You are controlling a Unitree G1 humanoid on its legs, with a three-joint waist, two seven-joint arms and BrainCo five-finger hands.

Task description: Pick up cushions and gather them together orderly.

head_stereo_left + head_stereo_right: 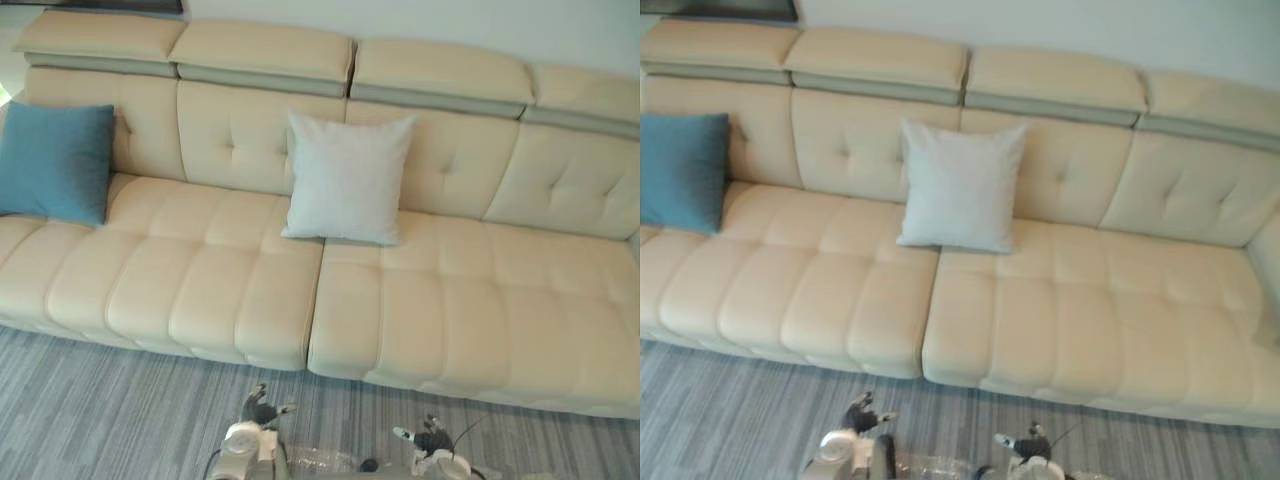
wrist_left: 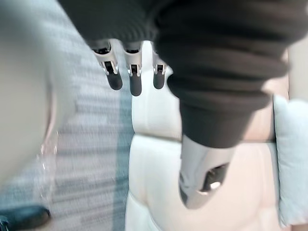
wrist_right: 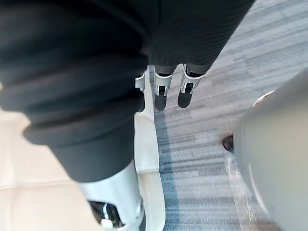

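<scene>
A blue cushion [image 1: 55, 162] leans against the backrest at the far left of a long cream sofa [image 1: 480, 300]. A pale grey-white cushion [image 1: 345, 178] stands upright against the backrest near the middle, over the seam between two seats. Its edge also appears in the left wrist view as the pale cushion [image 2: 291, 163]. My left hand [image 1: 262, 408] and right hand [image 1: 428, 438] hang low over the floor in front of the sofa, well short of both cushions. The left hand's fingers [image 2: 135, 82] are straight and hold nothing. The right hand's fingers [image 3: 161, 96] are likewise straight, with nothing in them.
Grey striped carpet [image 1: 100, 420] runs along the sofa's front edge. The right half of the sofa seat [image 1: 1120, 310] is bare cushioning. A pale wall [image 1: 500, 25] stands behind the headrests.
</scene>
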